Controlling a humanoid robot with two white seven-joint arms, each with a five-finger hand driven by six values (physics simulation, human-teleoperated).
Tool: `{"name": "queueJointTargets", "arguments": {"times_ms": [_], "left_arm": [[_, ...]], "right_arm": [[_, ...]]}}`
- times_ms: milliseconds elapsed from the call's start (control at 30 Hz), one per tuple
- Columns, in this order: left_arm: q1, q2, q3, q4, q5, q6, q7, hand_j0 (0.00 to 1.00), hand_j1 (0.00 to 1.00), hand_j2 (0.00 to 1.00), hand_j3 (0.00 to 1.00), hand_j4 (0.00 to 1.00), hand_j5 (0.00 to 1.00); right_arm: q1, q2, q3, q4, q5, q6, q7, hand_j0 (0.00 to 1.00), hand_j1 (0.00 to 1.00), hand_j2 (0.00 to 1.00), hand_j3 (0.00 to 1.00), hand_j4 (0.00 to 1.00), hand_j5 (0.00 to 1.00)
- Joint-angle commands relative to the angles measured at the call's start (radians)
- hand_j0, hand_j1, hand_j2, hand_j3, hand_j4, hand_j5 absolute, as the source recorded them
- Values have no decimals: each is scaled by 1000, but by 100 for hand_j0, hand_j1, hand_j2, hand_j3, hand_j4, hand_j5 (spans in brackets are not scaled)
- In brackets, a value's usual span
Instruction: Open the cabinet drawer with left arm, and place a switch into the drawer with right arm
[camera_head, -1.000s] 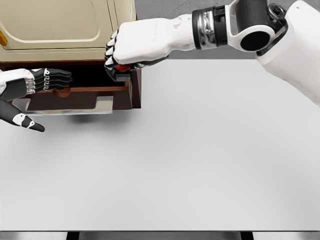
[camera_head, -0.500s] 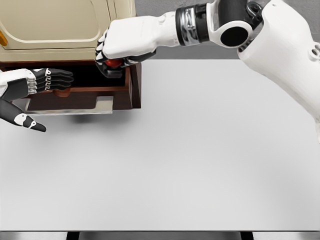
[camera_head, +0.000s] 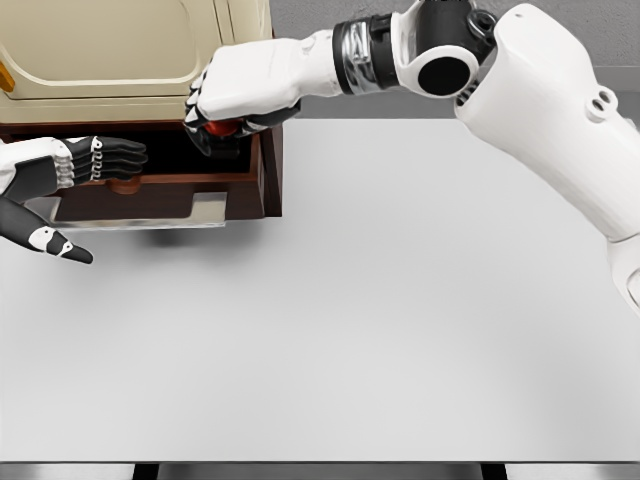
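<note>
Small, rigid, light red-buttoned switch (camera_head: 222, 128) clamped in right robot hand (camera_head: 235, 95), above open drawer (camera_head: 160, 190); best gripped by its housing sides.

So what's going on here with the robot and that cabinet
The cabinet's drawer is pulled open, and the left hand rests its fingers at the drawer's front knob. The right hand is curled around a switch with a red button and holds it above the right end of the open drawer. It has not been released.
</note>
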Motion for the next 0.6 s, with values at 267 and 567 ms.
{"name": "queueJointTargets", "arguments": {"times_ms": [267, 567], "left_arm": [[-2, 4, 1, 0, 12, 0, 0, 100, 100, 100, 100, 100, 100], [-3, 10, 3, 0, 20, -1, 0, 100, 100, 100, 100, 100, 100]], "right_arm": [[2, 10, -2, 0, -5, 65, -1, 100, 100, 100, 100, 100, 100], [18, -251, -24, -147, -148, 3, -1, 100, 100, 100, 100, 100, 100]]}}
